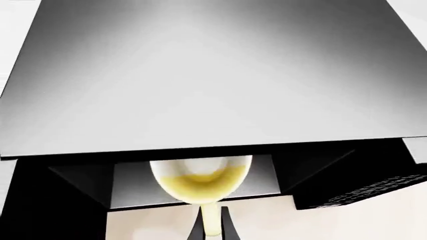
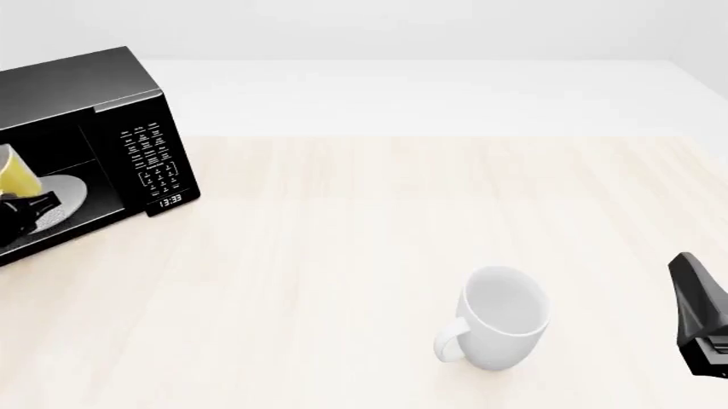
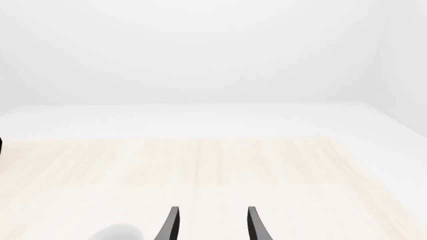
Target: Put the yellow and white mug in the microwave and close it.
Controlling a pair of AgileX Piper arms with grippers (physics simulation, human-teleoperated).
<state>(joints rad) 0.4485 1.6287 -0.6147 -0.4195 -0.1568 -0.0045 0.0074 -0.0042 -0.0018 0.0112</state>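
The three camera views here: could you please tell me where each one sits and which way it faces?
Front view: fixed above the arms' side, looking forward over the table; right gripper at the edge.
Left wrist view: behind the left gripper, facing the microwave, fingers shut on the yellow and white mug.
Right wrist view: behind the open right gripper, facing bare tabletop.
Shared: front and left wrist views both show mug and microwave.

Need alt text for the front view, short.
The left gripper holds the yellow mug inside the open microwave at far left, above its turntable. A white mug lies on the table; the right gripper sits at the right edge.
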